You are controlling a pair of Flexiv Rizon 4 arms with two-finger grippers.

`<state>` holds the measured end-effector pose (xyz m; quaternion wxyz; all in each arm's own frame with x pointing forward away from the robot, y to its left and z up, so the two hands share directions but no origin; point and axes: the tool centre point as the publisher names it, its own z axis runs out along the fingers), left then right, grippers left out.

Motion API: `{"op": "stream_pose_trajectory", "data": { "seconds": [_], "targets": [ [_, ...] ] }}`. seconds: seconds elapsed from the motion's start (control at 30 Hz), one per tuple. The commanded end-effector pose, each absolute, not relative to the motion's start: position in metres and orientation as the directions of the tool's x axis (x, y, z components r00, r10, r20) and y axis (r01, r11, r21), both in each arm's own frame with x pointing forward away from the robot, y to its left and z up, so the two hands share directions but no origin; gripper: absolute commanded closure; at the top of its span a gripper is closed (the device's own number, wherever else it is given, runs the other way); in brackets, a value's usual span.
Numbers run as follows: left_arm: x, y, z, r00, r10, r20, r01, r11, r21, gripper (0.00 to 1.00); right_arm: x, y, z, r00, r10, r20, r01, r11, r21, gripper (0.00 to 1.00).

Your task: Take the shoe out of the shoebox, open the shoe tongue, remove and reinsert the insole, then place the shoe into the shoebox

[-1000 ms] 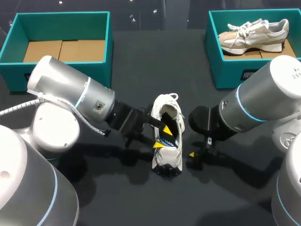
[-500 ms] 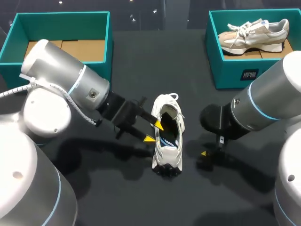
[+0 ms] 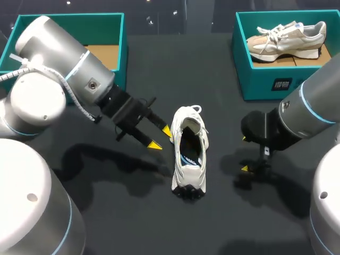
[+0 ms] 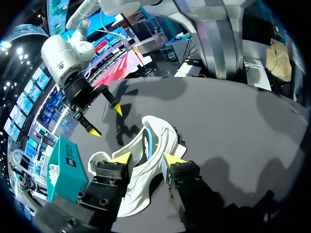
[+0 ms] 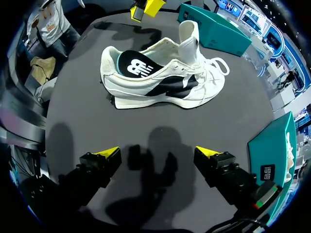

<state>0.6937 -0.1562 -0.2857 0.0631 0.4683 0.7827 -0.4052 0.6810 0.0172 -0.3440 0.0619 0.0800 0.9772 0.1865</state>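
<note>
The white shoe (image 3: 188, 159) stands upright in the middle of the dark table, its tongue pulled up. A dark insole (image 5: 133, 65) lies inside it. My left gripper (image 3: 160, 137) hangs open just left of the shoe's collar, touching nothing. In the left wrist view the shoe (image 4: 160, 138) lies ahead of the left gripper (image 4: 147, 159), with my right gripper (image 4: 106, 121) beyond it. My right gripper (image 3: 244, 154) is wide open to the right of the shoe, well apart from it. From the right gripper (image 5: 158, 153) the shoe (image 5: 160, 82) shows side-on, ahead.
An empty teal shoebox (image 3: 69, 21) with a cardboard floor sits at the back left. A second teal shoebox (image 3: 255, 79) at the back right holds a beige shoe (image 3: 287, 36). Bare table lies in front of the white shoe.
My left gripper has pulled out of the shoe's opening, up and to the left. The right gripper has drawn away to the right. The insole now sits tilted inside the shoe.
</note>
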Motion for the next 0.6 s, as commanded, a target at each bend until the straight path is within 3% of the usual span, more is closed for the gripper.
{"op": "stream_pose_trajectory", "data": {
  "seconds": [0.03,0.27,0.33,0.37,0.47,0.6],
  "targets": [
    [0.701,-0.146,-0.273,-0.512,0.737,-0.442,0.796,0.212,-0.567,0.61,0.677,0.014,-0.341,-0.979,0.180,-0.094,0.132,0.917,0.376,0.00],
    [0.707,-0.138,-0.259,-0.402,0.811,-0.425,0.842,0.145,-0.519,0.63,0.677,0.014,-0.341,-0.979,0.180,-0.094,0.132,0.917,0.376,0.00],
    [0.708,-0.137,-0.255,-0.353,0.840,-0.412,0.862,0.121,-0.492,0.75,0.677,0.014,-0.341,-0.979,0.180,-0.094,0.132,0.917,0.376,0.00],
    [0.708,-0.136,-0.253,-0.323,0.855,-0.405,0.874,0.106,-0.475,0.98,0.677,0.014,-0.341,-0.979,0.180,-0.094,0.132,0.917,0.376,0.00],
    [0.711,-0.134,-0.249,-0.237,0.905,-0.352,0.909,0.078,-0.410,1.00,0.677,0.014,-0.341,-0.979,0.180,-0.094,0.132,0.917,0.376,0.00],
    [0.716,-0.134,-0.247,-0.242,0.911,-0.333,0.915,0.100,-0.391,1.00,0.677,0.014,-0.341,-0.979,0.180,-0.094,0.132,0.917,0.376,0.00]
  ]
}}
